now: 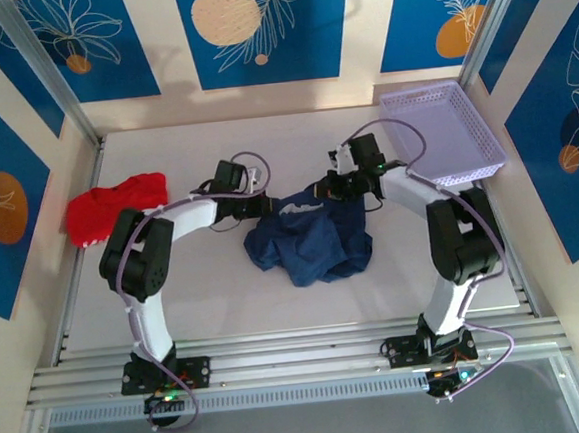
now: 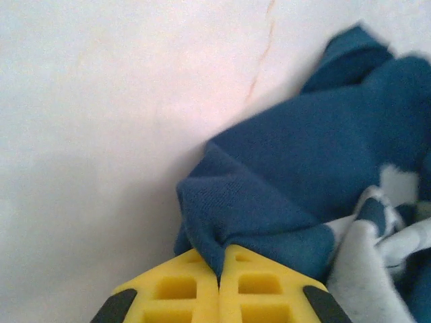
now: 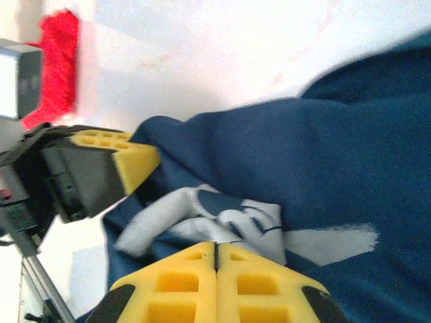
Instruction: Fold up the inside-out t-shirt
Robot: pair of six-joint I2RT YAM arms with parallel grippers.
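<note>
— Left gripper (image 1: 262, 205), top view: at the far left edge of the dark navy blue soft cloth t-shirt (image 1: 307, 243). Jaws too small to read from up here.
— Right gripper (image 1: 320, 192)?
— At the far edge too, just beside the left one, and its jaws are just as hard to read. The t-shirt is bunched mid-table on the white table top (image 1: 226, 302), sleeves and collar lost in the folds. A bright red crumpled cloth garment (image 1: 113, 207) lies far left, well apart, and a lavender plastic mesh basket (image 1: 443, 129) sits far right.
— Left wrist view?
— Yellow pads pressed together, pinching a fold of the t-shirt (image 2: 303, 155). A white print (image 2: 363, 262) at lower right is blurred and cut off by the frame, so its shape is unreadable.
— Right wrist view?
— Yellow pads closed on cloth right at the white print (image 3: 222, 219). The pinch line is visible, but the cloth below it is hidden by the pads. On the left, one yellow finger of the left gripper (image 3: 135, 161) touches the t-shirt edge and the rest of that gripper is in plain view. The red garment (image 3: 57, 64) is a blur in the top left corner.
</note>
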